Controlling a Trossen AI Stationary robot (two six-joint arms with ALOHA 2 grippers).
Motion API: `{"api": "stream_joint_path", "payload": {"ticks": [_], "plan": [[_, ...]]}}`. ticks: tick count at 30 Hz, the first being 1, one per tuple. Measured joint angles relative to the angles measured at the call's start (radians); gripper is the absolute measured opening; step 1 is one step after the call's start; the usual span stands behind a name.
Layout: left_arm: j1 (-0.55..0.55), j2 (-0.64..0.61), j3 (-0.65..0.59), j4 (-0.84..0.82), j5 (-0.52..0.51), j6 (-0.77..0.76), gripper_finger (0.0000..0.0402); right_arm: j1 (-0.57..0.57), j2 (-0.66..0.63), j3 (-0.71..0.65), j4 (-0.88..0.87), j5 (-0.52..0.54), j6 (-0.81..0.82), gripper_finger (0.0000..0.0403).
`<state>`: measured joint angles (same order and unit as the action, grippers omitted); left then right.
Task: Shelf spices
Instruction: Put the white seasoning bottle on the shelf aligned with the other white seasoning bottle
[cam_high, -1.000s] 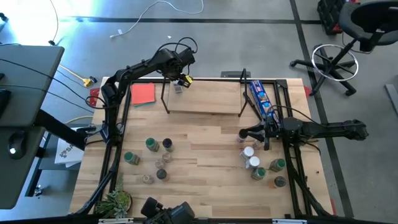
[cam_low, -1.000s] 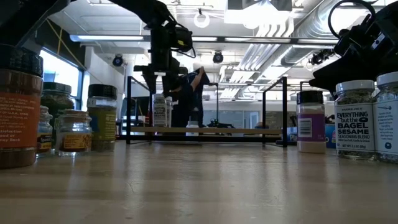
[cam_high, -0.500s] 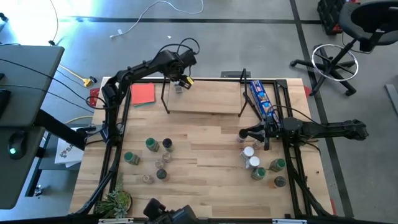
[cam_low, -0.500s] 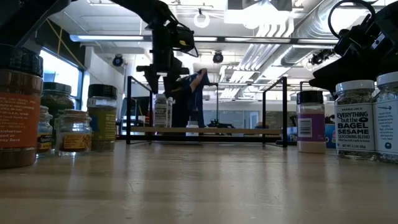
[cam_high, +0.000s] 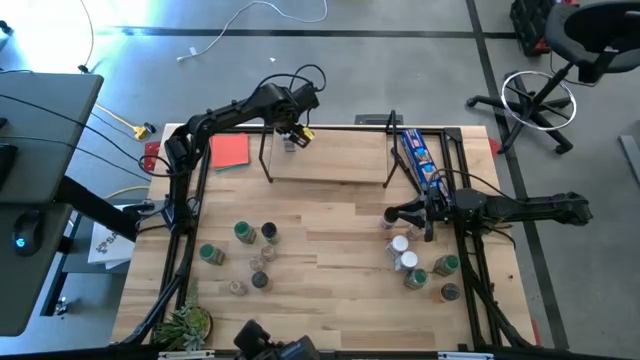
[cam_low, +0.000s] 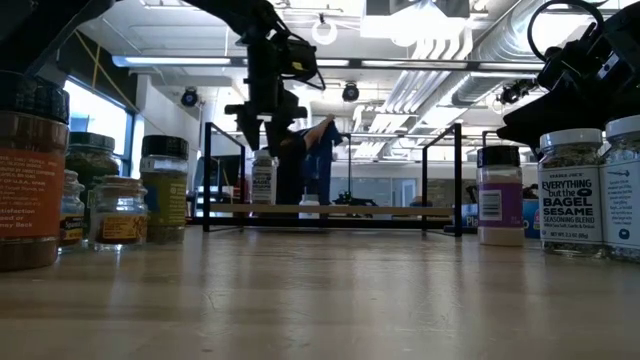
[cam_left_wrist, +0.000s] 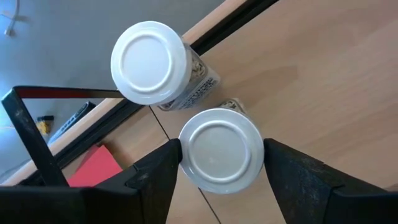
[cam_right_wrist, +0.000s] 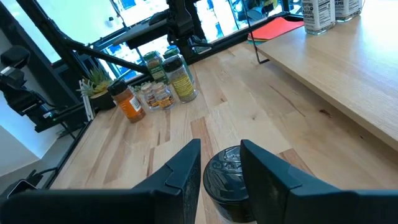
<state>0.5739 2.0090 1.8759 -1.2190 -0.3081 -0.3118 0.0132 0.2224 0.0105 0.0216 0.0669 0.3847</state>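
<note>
While the left gripper (cam_high: 290, 137) is reaching over the far left corner of the shelf (cam_high: 330, 155), its fingers (cam_left_wrist: 155, 177) are holding a white-lidded spice jar (cam_left_wrist: 221, 148), one pad pressing each side of the lid. A second white-lidded jar (cam_left_wrist: 149, 62) is standing just beside it on the light wooden board, next to the black wire upright at that end. From the low view the held jar (cam_low: 263, 180) is hanging straight under the gripper with its base at the board; whether it is fully resting there is hard to say from this angle.

Over at the right of the table (cam_high: 330, 240), the right gripper (cam_high: 392, 216) is hovering low, and its fingers (cam_right_wrist: 180, 174) are sitting slightly open near a dark-lidded jar (cam_right_wrist: 227, 180), which looks to be standing just beyond and below their tips without being squeezed.

Near that gripper a cluster of jars (cam_high: 420, 265) is waiting on the table, with white, green and orange tones showing. Another cluster (cam_high: 245, 255) is standing at the front left. A long blue packet (cam_high: 418, 160) is lying along the right end of the shelf, and a red card (cam_high: 229, 151) is lying flat beyond the left end. A small plant (cam_high: 185, 323) is sitting at the front left corner. Behind the shelf in the low view, a person (cam_low: 315, 160) is standing in the room.
</note>
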Motion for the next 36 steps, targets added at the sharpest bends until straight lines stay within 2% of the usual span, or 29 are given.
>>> {"api": "stream_joint_path", "payload": {"ticks": [5, 15, 31, 36], "plan": [[-0.002, 0.001, 0.0, -0.002, -0.021, 0.044, 0.0225, 0.0, 0.0, 0.0, 0.0, 0.0, 0.0, 0.0108], [-0.014, 0.004, -0.002, -0.006, -0.103, 0.029, 0.0225, 0.0, 0.0, 0.0, 0.0, 0.0, 0.0, 0.0108], [-0.057, 0.004, -0.002, -0.003, -0.154, 0.097, 0.0225, 0.0, 0.0, 0.0, 0.0, 0.0, 0.0, 0.0108], [-0.08, 0.004, 0.044, -0.013, -0.174, 0.097, 0.0225, 0.0, 0.0, 0.0, 0.0, 0.0, 0.0, 0.0108]]}}
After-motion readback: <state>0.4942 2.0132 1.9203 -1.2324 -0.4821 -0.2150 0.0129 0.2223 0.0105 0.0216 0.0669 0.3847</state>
